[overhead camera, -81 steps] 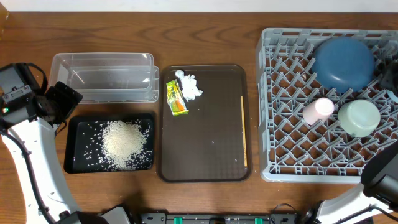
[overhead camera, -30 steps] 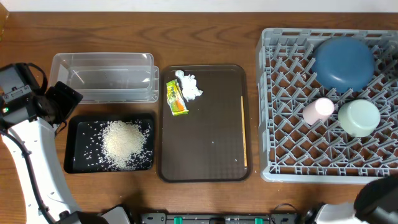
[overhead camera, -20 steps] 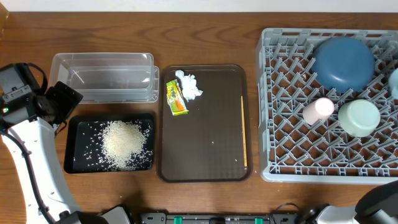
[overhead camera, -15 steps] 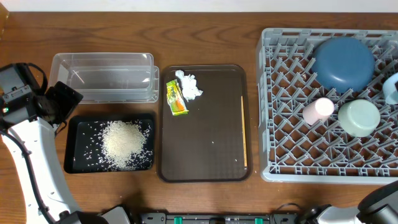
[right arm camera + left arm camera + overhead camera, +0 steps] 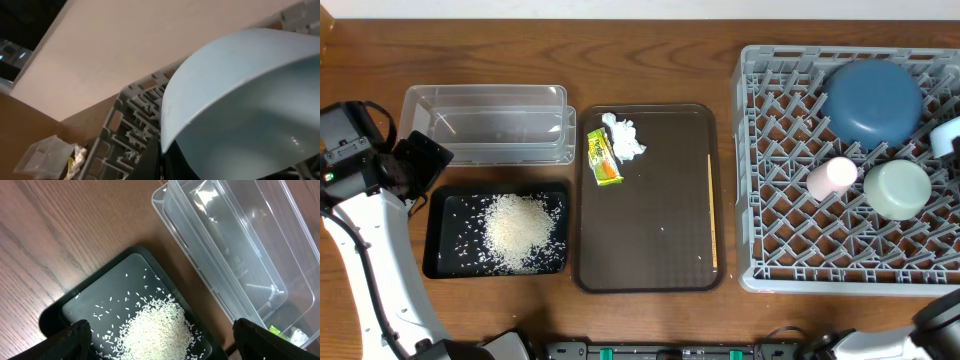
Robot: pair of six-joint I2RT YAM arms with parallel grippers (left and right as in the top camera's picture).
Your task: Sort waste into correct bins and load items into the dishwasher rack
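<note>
The right gripper (image 5: 167, 157) holds the small light-blue bowl (image 5: 240, 100) by its rim, over the right edge of the dishwasher rack (image 5: 790, 230). I think it should go down slowly into a free spot, away from the mint-green bowl (image 5: 897, 188) and big blue bowl (image 5: 872, 100). The left gripper (image 5: 162, 336) is wide open beside the black tray.

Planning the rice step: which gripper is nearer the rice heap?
Left. The left gripper sits beside the black tray, close to the rice heap; the right gripper is far off at the dishwasher rack, holding the light-blue bowl.
</note>
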